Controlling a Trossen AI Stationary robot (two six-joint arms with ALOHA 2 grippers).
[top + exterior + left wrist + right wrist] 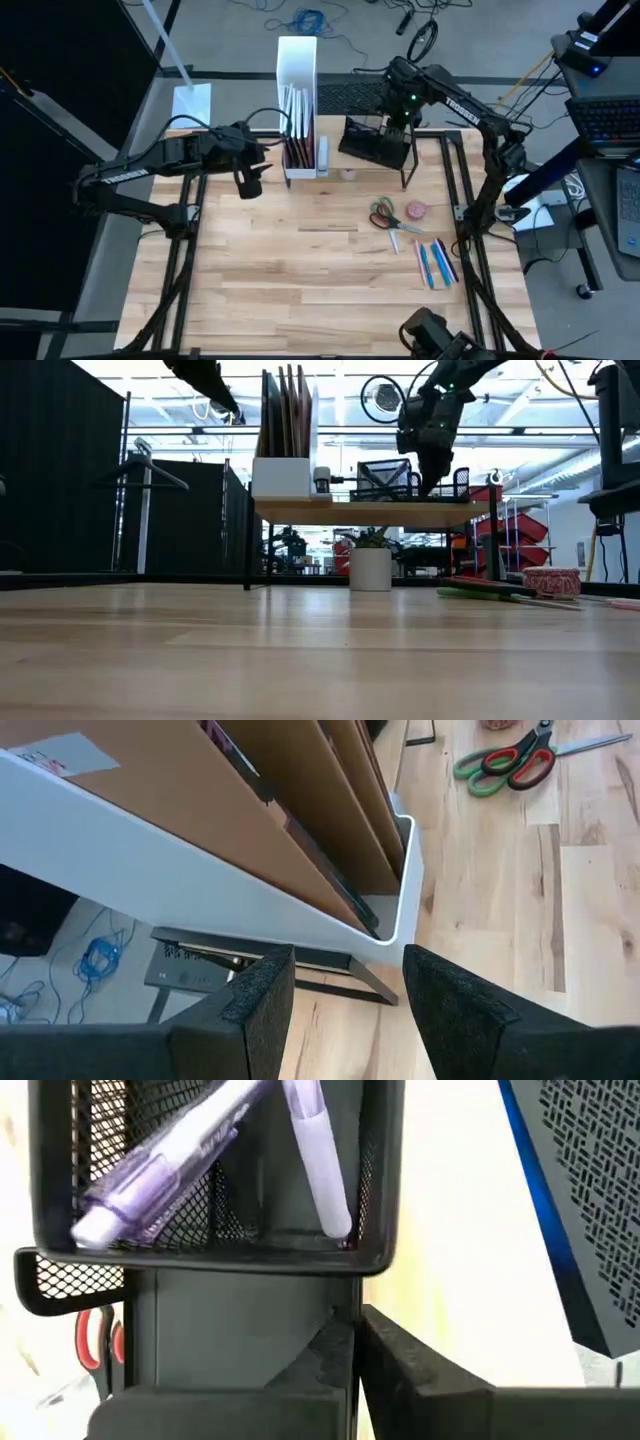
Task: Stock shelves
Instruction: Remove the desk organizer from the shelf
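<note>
From above, the riser [375,160] stands at the table's [300,290] far edge. A white file box [297,110] sits on the riser's left end and a black mesh organizer [372,145] just right of the box. The left arm reaches in from the left, elbow bent, and its gripper [247,180] hangs just left of the box, in front of the riser. The right arm folds back from the table's right side, and its gripper [398,128] points down over the organizer. Scissors [384,214], a pink tape roll [416,211] and pens [435,262] lie on the table in front of the riser's right end.

At table height, the riser [370,512] stands on thin black legs with the box [283,455] and the organizer [400,480] on top. The right gripper [428,465] drops from above into the organizer.

The left wrist view shows its fingers [262,1005] spread apart with nothing between them, by the box [250,880], which holds brown folders.

The right wrist view shows its fingers [330,1360] pinching a thin black wall of the organizer [210,1250], where two purple markers [315,1155] lean in a mesh cup.
</note>
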